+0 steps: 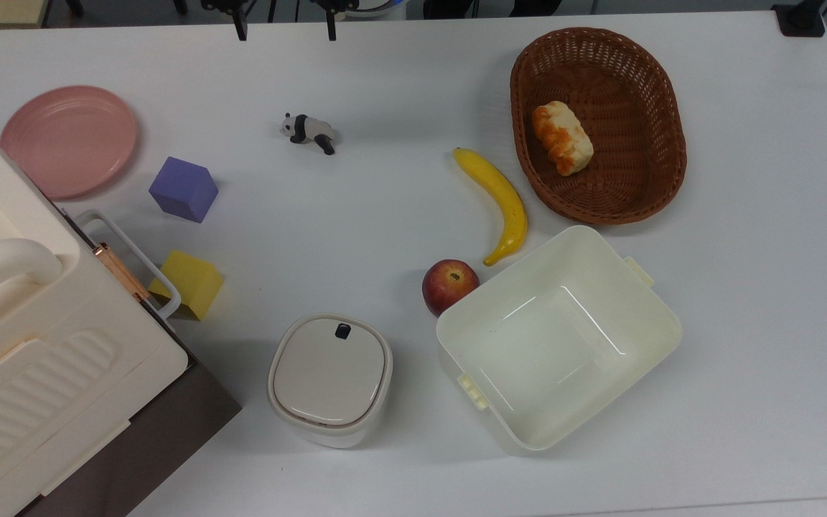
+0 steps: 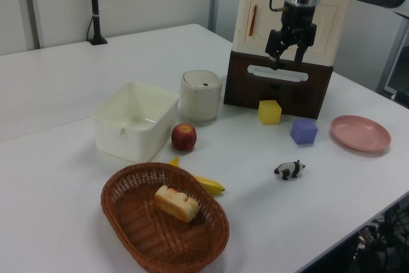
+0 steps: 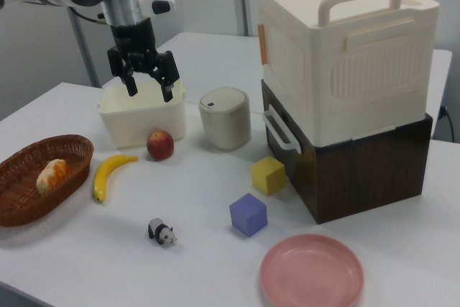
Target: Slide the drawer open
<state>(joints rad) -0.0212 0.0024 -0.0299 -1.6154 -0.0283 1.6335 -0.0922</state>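
The drawer (image 2: 278,89) is the dark brown lower unit under a cream box; it carries a white bar handle (image 2: 277,73) and sits flush with its frame. In the right view the handle (image 3: 280,131) faces the yellow block. My gripper (image 2: 286,59) hangs open and empty in the air, well above the table and apart from the handle. From the right view the gripper (image 3: 150,93) appears over the white bin, fingers spread. In the top view the gripper (image 1: 285,29) shows at the upper edge, far from the drawer handle (image 1: 133,262).
Right in front of the handle lies a yellow block (image 1: 189,283), with a purple block (image 1: 184,189) and pink plate (image 1: 69,140) nearby. A lidded white pot (image 1: 329,378), apple (image 1: 449,285), open white bin (image 1: 654,337), banana (image 1: 500,201), toy panda (image 1: 308,131) and basket (image 1: 665,172) with bread stand across the table.
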